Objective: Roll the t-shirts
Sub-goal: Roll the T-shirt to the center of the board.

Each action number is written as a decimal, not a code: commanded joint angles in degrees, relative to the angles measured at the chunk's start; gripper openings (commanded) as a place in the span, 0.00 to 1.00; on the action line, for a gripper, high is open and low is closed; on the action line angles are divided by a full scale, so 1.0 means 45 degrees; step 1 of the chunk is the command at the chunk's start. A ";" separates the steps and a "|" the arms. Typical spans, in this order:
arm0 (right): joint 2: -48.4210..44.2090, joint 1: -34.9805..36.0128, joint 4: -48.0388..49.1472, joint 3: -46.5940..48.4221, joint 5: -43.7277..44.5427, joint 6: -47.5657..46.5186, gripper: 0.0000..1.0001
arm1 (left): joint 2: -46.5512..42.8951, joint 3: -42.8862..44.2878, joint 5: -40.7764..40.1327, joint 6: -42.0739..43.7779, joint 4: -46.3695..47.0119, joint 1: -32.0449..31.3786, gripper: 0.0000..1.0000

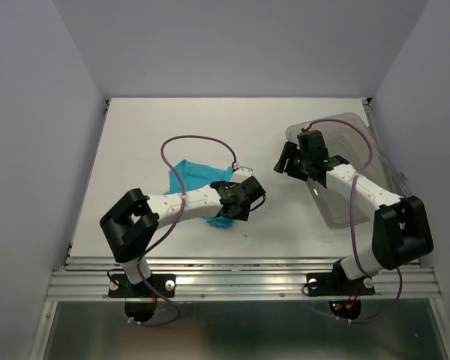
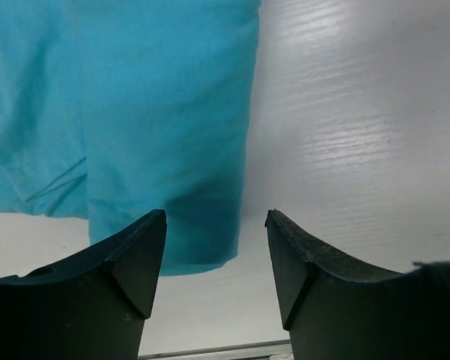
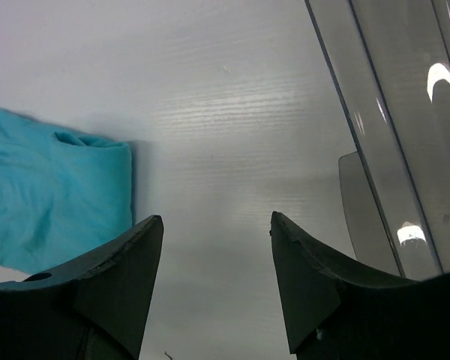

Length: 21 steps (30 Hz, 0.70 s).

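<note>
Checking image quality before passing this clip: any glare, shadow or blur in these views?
Top external: even, soft light on the table. Left wrist: t-shirt shadowed near the left hand. Right wrist: glare spots on the clear bin. No obvious blur.

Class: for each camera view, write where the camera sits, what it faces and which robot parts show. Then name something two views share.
Top external: above and behind the robot, looking down on the table; the left arm and right arm show whole.
Left wrist: on the left wrist, facing down at the t-shirt; only the open left gripper shows.
Right wrist: on the right wrist, facing the table beside the clear bin; only the open right gripper shows.
Shared: all three show the t-shirt.
</note>
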 commanded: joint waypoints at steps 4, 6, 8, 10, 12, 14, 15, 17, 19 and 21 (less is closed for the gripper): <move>-0.0455 0.0153 0.0201 -0.0301 -0.0709 -0.0067 0.66 | 0.1051 0.1070 -0.1395 -0.0466 -0.1042 -0.0609 0.63; -0.0416 0.0153 0.0201 -0.0301 -0.0884 -0.0047 0.66 | 0.1403 0.1090 -0.1453 -0.0466 -0.1042 -0.0609 0.61; -0.0396 0.0153 0.0201 -0.0301 -0.1001 -0.0047 0.66 | 0.1773 0.1109 -0.1473 -0.0427 -0.1003 -0.0609 0.58; -0.0396 0.0153 0.0201 -0.0301 -0.1119 -0.0066 0.66 | 0.2028 0.1090 -0.1454 -0.0349 -0.0867 -0.0609 0.56; -0.0377 0.0153 0.0201 -0.0301 -0.1468 -0.0105 0.70 | 0.2321 0.0973 -0.1279 -0.0213 -0.0575 -0.0551 0.51; -0.0279 0.0153 0.0221 -0.0320 -0.1994 -0.0183 0.72 | 0.2478 0.0895 -0.1161 -0.0076 -0.0457 -0.0453 0.41; -0.0260 0.0153 0.0240 -0.0340 -0.2191 -0.0164 0.74 | 0.2440 0.0856 -0.1006 -0.0017 -0.0282 -0.0414 0.36; -0.0259 0.0153 0.0590 -0.0457 -0.2621 -0.0106 0.77 | 0.1953 0.0467 -0.0597 0.0333 0.0127 -0.0278 0.21; -0.0259 0.0153 0.0922 -0.0691 -0.3227 0.0186 0.78 | 0.1387 -0.0021 0.0612 0.0684 0.1336 -0.0141 0.00; -0.0143 0.0658 0.1216 -0.0731 -0.3229 0.0440 0.84 | 0.0372 -0.0841 0.1531 0.1154 0.2196 0.0035 0.00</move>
